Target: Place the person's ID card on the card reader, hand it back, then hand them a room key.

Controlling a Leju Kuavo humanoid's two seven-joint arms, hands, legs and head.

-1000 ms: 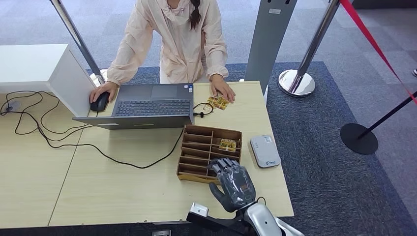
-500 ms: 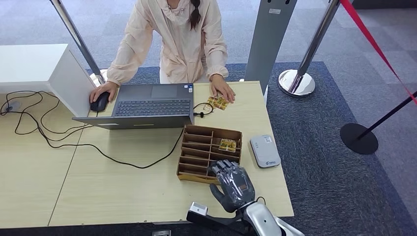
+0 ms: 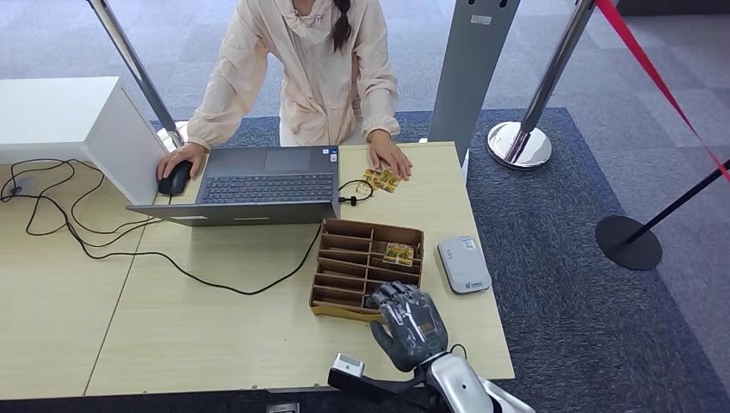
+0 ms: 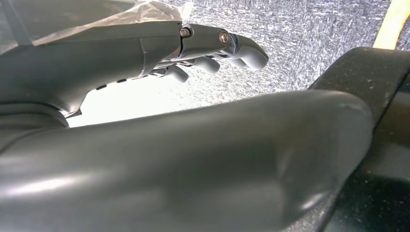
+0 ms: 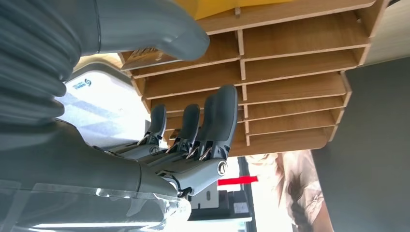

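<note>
A box with slots (image 3: 366,267) sits on the table (image 3: 215,335). The card reader (image 3: 463,264) lies just to its right. The laptop (image 3: 258,185) is behind the box, with a mouse (image 3: 176,179) on its left. Some cards (image 3: 381,179) lie right of the laptop. One card (image 3: 399,253) sits in the box.

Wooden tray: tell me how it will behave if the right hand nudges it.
The tray looks like thin wood with mostly empty slots, so probably light and apt to slide on the smooth table. Low and flat-bottomed, it seems unlikely to tip under the right hand.
</note>
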